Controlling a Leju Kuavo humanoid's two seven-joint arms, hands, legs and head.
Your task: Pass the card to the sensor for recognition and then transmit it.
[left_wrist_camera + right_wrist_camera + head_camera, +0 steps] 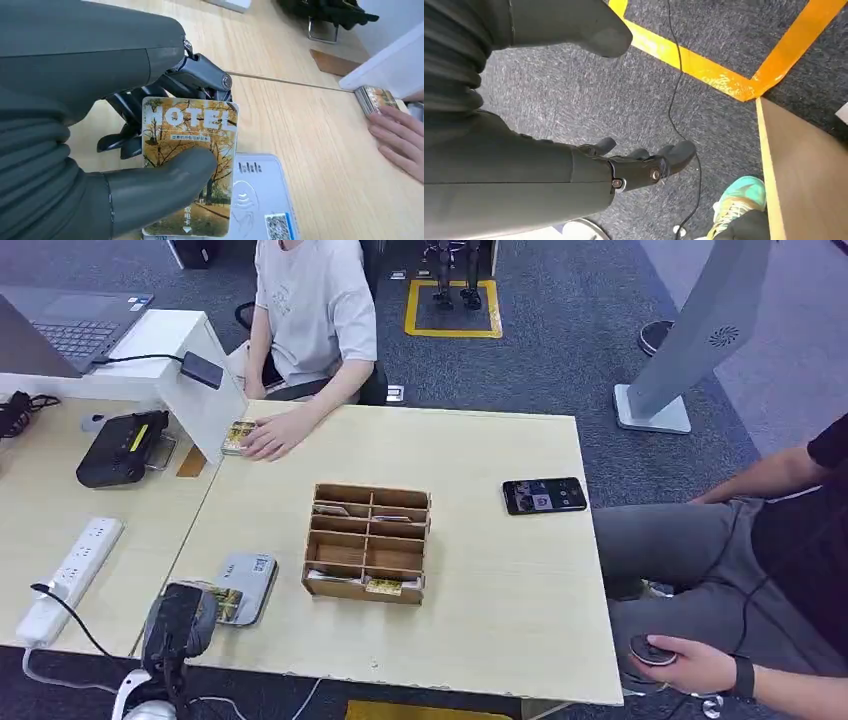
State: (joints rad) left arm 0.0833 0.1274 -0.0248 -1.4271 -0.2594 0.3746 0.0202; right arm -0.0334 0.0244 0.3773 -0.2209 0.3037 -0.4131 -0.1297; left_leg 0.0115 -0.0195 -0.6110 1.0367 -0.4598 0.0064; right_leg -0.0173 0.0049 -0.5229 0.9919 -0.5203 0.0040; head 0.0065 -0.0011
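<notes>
We see the left hand (125, 150) pinching the hotel card (192, 165) over the card reader (260, 200); the wooden organizer (367, 542) holds cards; the right hand (644, 162) hangs spread.

Wooden organiser (367, 542), black phone (544, 495), power strip (70, 578), open laptop (70, 330)

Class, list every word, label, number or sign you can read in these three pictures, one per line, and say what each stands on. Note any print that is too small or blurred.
"HOTEL": white capitals atop the autumn-tree card held by the left hand.
Small line under it, and print near the card's lower edge: too small to read.
Wave symbol and QR code on the grey card reader: not text, unreadable.
Black phone screen, stacked cards: blurred.
Right wrist view: none.
</notes>
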